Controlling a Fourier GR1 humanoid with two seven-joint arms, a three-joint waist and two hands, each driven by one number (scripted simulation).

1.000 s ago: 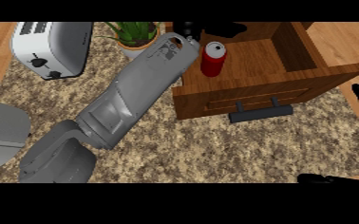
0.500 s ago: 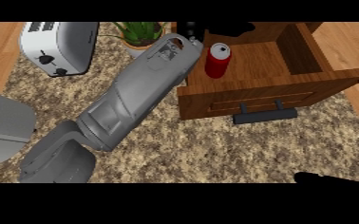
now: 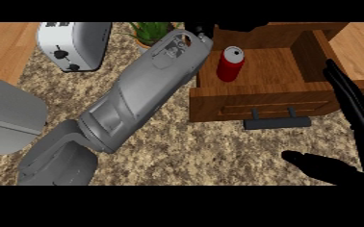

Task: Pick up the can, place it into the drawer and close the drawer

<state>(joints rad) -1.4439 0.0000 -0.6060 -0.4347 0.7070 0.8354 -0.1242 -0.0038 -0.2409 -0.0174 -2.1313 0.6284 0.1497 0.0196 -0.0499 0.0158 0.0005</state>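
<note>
At far left a white toaster stands on the speckled granite counter, with a green potted plant just to its right at the top edge. The left forearm runs diagonally from lower left to upper right, ending just beside the drawer's back left corner; the left hand shows only as a dark tip there, and whether its fingers are spread or curled cannot be told. Right of it sits the can: red body, silver lid, standing upright inside the open wooden drawer, in its left half, long axis vertical, lid facing up. No hand touches it. The drawer is pulled out, its front panel carrying a dark bar handle that projects over the counter. At far right the right hand enters, fingers straight and apart from the thumb, holding nothing, just beside the drawer's front right corner.
</note>
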